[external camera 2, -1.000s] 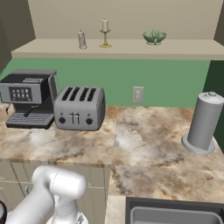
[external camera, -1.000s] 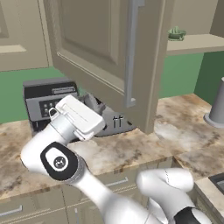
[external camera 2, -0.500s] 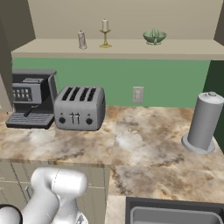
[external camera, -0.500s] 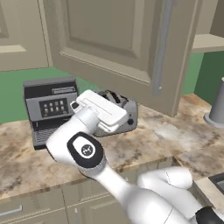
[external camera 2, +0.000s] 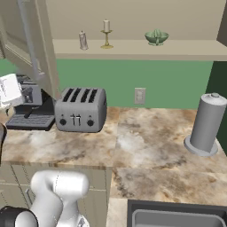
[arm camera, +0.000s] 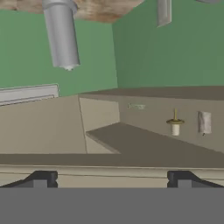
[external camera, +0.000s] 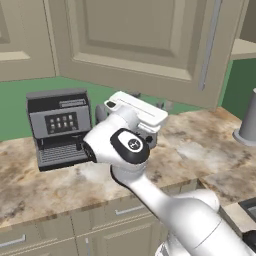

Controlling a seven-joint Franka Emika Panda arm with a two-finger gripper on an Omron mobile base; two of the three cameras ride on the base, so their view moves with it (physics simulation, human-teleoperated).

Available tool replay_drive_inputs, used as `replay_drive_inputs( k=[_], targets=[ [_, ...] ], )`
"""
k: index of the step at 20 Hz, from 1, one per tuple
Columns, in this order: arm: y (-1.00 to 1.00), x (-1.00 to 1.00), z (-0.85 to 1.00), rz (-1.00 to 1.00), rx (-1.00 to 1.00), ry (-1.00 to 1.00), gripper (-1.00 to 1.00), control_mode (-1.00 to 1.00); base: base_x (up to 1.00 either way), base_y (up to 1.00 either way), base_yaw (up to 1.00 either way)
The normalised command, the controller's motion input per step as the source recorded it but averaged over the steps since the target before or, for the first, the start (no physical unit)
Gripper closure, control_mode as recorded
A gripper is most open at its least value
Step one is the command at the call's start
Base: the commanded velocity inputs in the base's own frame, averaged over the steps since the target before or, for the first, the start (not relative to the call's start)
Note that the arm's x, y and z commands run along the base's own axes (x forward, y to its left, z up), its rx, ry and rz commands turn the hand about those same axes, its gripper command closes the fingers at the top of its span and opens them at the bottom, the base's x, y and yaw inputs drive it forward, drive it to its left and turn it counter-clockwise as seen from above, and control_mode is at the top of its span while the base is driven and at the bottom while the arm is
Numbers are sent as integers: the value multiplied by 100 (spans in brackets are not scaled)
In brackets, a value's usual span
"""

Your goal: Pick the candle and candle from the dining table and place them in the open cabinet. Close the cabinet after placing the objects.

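Left base view first: the white hand sits in front of the toaster, just under the big beige cabinet door (external camera: 145, 40), which is swung out and has its long grey bar handle (external camera: 209, 45) on the right. The fingers themselves are hidden behind the hand from here, so I can't tell the jaw state from this angle. The marble counter (external camera: 50, 187) runs underneath, and a grey canister (external camera: 248, 120) stands at the far right.

Right base view: the open cabinet (external camera 2: 133, 48) shows its shelf up top. On it, from left to right, stand the stubby candle (external camera 2: 83, 41), the taper candle (external camera 2: 106, 32) on its brass stick, both upright and near each other but not touching, and then the green bowl (external camera 2: 156, 37) well to the right. The door edge is at the far left, with a bit of the white hand just below it. A toaster (external camera 2: 81, 109) sits on the counter beneath the shelf.

Hand view: it's rolled upside down. The gripper (arm camera: 111, 178) has its two dark tips spread wide apart, about as open as it gets, with nothing between them, and is pushing the cabinet door shut. Past the tips, well away, is the shelf with both candles hanging inverted on the right side, the taper just left of the stubby one.
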Motion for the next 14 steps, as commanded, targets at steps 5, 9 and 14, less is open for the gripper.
replay_drive_inputs(
  k=[5, 9, 14],
  targets=[
    [-45, 29, 26, 8, 7, 0, -100, -100, 0, 0, 0],
    [-38, 34, 28, 6, 5, 1, -100, -100, 0, 0, 0],
    [-34, 43, 22, 6, 4, 4, -100, -100, 0, 0, 0]
  ],
)
